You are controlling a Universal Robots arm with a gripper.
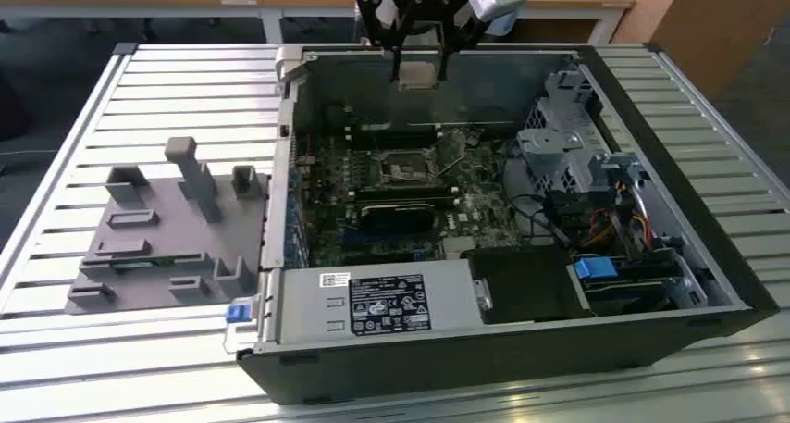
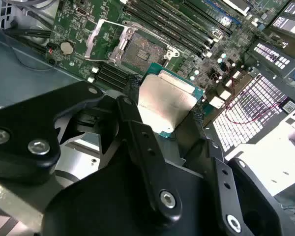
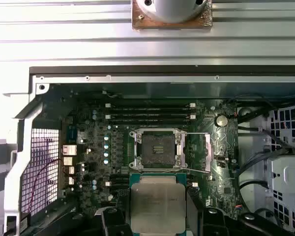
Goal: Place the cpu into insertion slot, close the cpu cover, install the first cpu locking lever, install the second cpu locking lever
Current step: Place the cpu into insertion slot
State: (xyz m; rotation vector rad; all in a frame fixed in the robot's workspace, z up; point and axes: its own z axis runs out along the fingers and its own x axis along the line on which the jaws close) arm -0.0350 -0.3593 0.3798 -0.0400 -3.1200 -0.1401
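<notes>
My gripper (image 1: 417, 69) hangs above the far wall of the open computer case (image 1: 494, 358), shut on the cpu (image 1: 417, 75), a flat square chip with a dull silver face. In both wrist views the cpu (image 2: 164, 104) (image 3: 157, 202) sits between the black fingers (image 2: 137, 132), its metal face showing. Below it on the green board lies the insertion slot (image 1: 405, 169) (image 2: 140, 50) (image 3: 154, 147), a dark square socket with nothing in it. The cpu cover (image 2: 104, 40) (image 3: 199, 153) is swung open beside the socket. The cpu is well above the slot and apart from it.
A grey fixture (image 1: 161, 229) with several upright holders stands on the slatted table at the exterior view's left. Inside the case are a power supply (image 1: 376, 303), a metal drive cage (image 1: 561, 150) with cables (image 1: 605, 224), a long black block (image 1: 395, 210) and memory slots (image 3: 150, 115).
</notes>
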